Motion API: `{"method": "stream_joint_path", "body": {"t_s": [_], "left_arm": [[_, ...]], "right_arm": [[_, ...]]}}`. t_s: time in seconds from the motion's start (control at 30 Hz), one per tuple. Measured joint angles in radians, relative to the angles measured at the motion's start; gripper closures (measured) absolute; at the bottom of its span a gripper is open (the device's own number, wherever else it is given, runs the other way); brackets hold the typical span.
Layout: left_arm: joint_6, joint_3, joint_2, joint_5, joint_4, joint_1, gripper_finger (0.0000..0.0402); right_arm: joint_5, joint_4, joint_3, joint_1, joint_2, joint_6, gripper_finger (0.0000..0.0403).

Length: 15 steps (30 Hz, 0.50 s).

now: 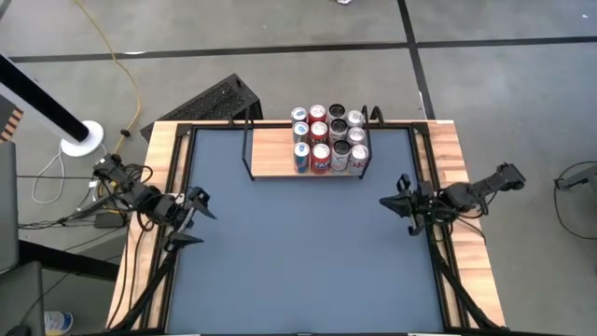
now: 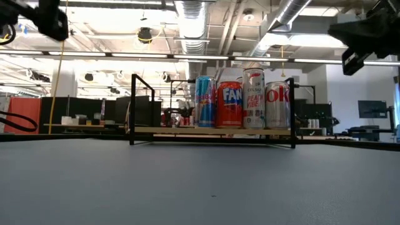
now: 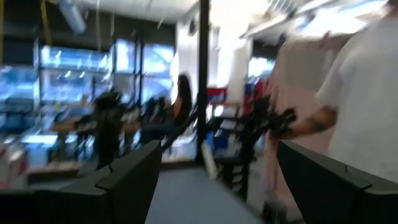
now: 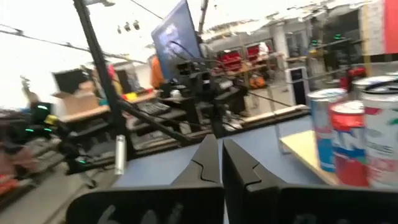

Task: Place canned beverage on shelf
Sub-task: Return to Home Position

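The shelf [image 1: 270, 154], a light-wood board with a black wire frame, stands at the table's far middle. Several cans [image 1: 328, 138] stand upright in rows on its right part, and its left part is bare. The low view shows the front row [image 2: 242, 99]: a blue can, a red one, a white one and a silver one. My left gripper [image 1: 201, 219] hovers open and empty at the table's left side. My right gripper [image 1: 383, 201] hovers shut and empty at the right side, in front of the shelf's right end. The cans also show in the right wrist view [image 4: 348, 137].
The dark grey table top [image 1: 298, 252] lies bare between the two arms. A black slatted object [image 1: 219, 101] lies beyond the table's far left corner. A person in a white shirt [image 3: 364, 93] stands in the room in the left wrist view.
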Motion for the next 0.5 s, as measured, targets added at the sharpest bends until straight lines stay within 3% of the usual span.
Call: {"method": "stream_joint_path", "body": {"t_s": [0.17,0.5], "left_arm": [[-0.061,0.0,0.0,-0.071,-0.086,0.0,0.009],[-0.026,-0.002,0.0,-0.09,-0.14,0.001,0.009]], "right_arm": [[-0.013,-0.055,0.0,-0.059,0.0,-0.013,0.0377],[-0.074,-0.123,0.0,-0.13,-0.001,-0.004,0.0357]]}}
